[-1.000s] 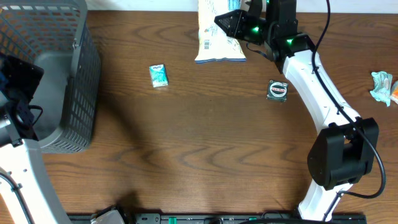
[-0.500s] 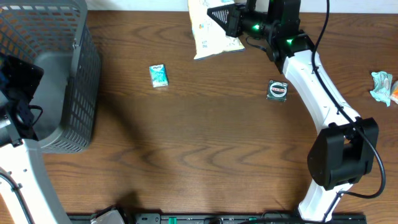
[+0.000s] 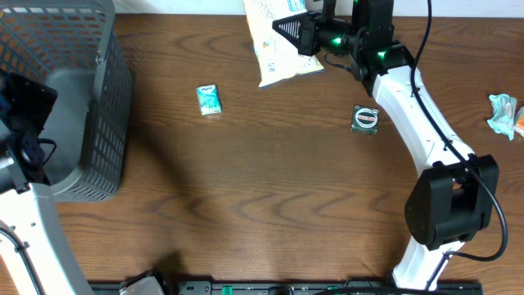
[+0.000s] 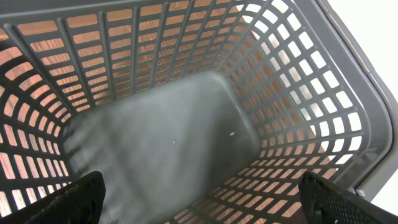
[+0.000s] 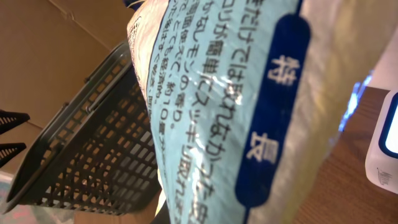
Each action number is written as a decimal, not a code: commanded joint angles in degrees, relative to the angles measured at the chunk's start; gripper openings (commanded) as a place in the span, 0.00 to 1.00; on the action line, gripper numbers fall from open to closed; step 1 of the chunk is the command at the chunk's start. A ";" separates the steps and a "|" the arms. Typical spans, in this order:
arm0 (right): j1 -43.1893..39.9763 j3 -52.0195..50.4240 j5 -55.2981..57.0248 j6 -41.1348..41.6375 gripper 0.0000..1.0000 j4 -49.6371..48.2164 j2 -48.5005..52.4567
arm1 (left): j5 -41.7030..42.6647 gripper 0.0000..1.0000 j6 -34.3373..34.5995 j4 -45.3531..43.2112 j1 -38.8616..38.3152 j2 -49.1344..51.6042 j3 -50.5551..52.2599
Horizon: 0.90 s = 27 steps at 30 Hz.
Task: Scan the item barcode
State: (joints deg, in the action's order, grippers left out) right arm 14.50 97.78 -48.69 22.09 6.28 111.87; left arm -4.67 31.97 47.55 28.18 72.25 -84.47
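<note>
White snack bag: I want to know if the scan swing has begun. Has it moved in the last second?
Yes. The white snack bag has swung left in the overhead view, away from the round item, which stayed put.

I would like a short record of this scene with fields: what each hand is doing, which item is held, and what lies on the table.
left hand: open, holding nothing, above the inside of the gray basket
right hand: shut on the printed bag
held item: printed bag, white and light blue, at the far edge of the table
basket inside: no item seen in the left wrist view
loose on table: small teal packet; small dark item; crumpled pale item at the right edge
</note>
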 commanded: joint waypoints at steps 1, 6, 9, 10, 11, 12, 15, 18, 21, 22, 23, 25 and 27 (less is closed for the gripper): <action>0.17 0.74 -0.70 0.83 0.01 -0.26 -0.98 | -0.52 0.98 0.50 0.00 0.13 0.22 -0.13; 0.17 0.74 1.62 0.85 0.01 0.87 -0.98 | -0.52 0.98 0.50 0.00 0.13 0.22 -0.15; 0.17 0.74 1.62 0.83 0.01 0.87 -0.98 | -0.52 0.98 0.50 0.00 0.13 0.22 -0.13; 0.20 0.74 1.62 0.83 0.01 0.87 -0.98 | -0.52 0.98 0.50 0.00 0.13 0.22 -0.13; 0.20 0.74 1.62 0.81 0.01 0.92 -0.98 | -0.52 0.98 0.50 0.00 0.13 0.22 -0.15; 0.17 0.74 1.66 0.76 0.01 1.11 -0.96 | -0.52 0.98 0.50 0.00 0.13 0.22 -0.15; 0.17 0.74 2.36 0.70 0.01 2.40 -0.96 | -0.52 0.98 0.50 0.00 0.13 0.22 -0.13; 0.31 0.74 5.66 -0.48 0.01 5.86 -0.96 | -0.52 0.98 0.50 0.00 0.13 0.22 -0.13; 1.33 0.74 11.87 -4.42 0.01 11.32 -0.96 | -0.52 0.98 0.50 0.00 0.13 0.22 -0.15; 1.57 0.74 13.46 -4.94 0.01 12.46 -0.96 | -0.52 0.98 0.50 0.00 0.13 0.24 -0.13; 2.16 0.72 16.63 -5.25 0.01 14.43 -0.96 | -0.52 0.98 0.48 0.00 0.13 0.26 -0.13; 2.80 0.72 17.55 -7.30 0.01 15.54 -0.96 | -0.52 0.98 0.50 0.00 0.13 0.26 -0.15; 3.72 0.70 21.59 -9.84 0.01 17.27 -0.96 | -0.52 0.98 0.50 0.00 0.13 0.31 -0.13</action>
State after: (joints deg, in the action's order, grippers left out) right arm 16.82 97.78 -33.26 16.86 22.44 111.90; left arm -4.67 31.99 47.53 28.18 72.25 -84.47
